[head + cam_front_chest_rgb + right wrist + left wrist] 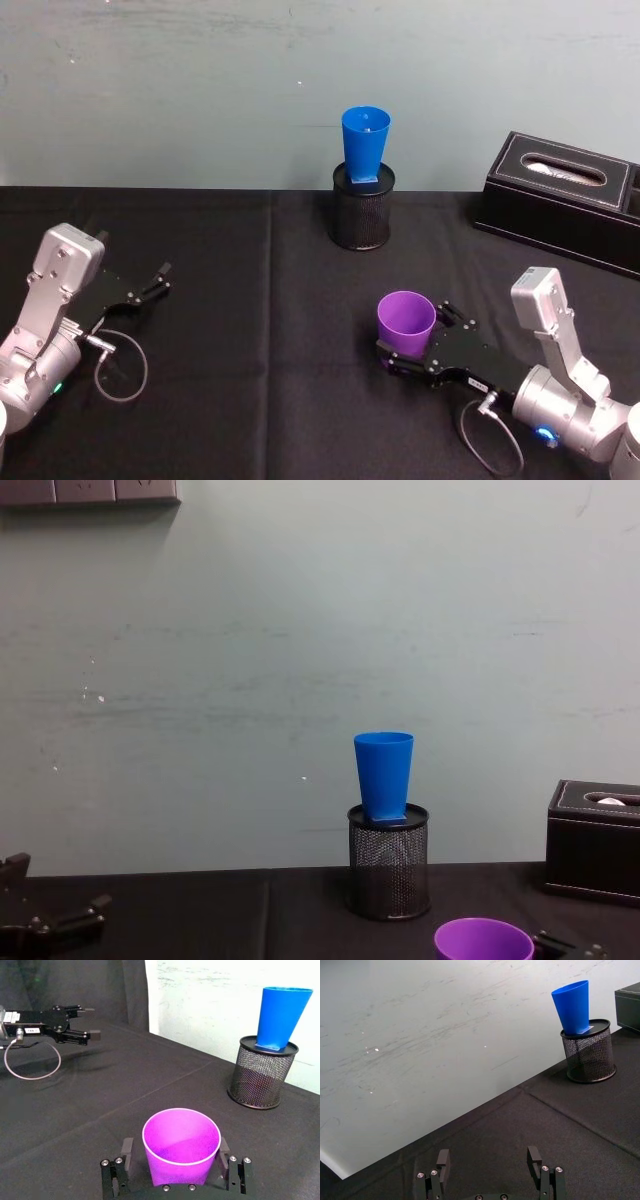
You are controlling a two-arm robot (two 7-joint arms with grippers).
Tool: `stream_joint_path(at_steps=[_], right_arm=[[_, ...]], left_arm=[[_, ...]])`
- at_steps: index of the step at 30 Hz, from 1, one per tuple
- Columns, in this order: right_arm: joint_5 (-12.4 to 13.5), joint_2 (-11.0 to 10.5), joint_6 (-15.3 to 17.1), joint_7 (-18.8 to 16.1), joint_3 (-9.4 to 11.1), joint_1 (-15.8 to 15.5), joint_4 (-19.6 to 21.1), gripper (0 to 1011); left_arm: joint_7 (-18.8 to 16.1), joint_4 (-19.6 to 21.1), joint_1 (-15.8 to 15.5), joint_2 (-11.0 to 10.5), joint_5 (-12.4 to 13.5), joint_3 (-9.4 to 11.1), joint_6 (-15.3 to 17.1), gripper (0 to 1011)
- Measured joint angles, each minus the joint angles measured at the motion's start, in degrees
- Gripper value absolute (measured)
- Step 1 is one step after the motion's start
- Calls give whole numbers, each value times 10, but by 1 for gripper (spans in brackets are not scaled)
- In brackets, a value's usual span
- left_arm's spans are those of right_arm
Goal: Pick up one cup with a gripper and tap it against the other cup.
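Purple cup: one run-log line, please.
purple cup upright | right gripper open around it | blue cup on mesh holder | left gripper idle

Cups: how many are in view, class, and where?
2. The purple cup sits within the right pincer; the blue cup stands atop the mesh holder. The left pincer holds none.

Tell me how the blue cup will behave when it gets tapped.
The blue cup looks like thin, empty plastic, so probably light and easily shifted. It stands narrow end down, perched on the mesh holder, so a firm tap near the rim may tip it off. Tapered and round, it would likely roll in a curve if it falls.
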State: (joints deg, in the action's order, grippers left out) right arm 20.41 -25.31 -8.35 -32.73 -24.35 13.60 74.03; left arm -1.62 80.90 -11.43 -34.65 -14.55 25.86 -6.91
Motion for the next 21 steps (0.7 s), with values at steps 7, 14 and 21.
stream_joint_path(at_steps=[7,14,21], right_arm=[[-5,6,-6,1,1,2,-5,1002],[-9,9,-12,3,4,2,-7,1002],[-11,10,-16,5,6,1,-8,1002]], left_arm=[[0,0,0,0,0,0,0,1011],[0,0,0,0,0,0,0,1011],[0,0,0,0,0,0,0,1011]])
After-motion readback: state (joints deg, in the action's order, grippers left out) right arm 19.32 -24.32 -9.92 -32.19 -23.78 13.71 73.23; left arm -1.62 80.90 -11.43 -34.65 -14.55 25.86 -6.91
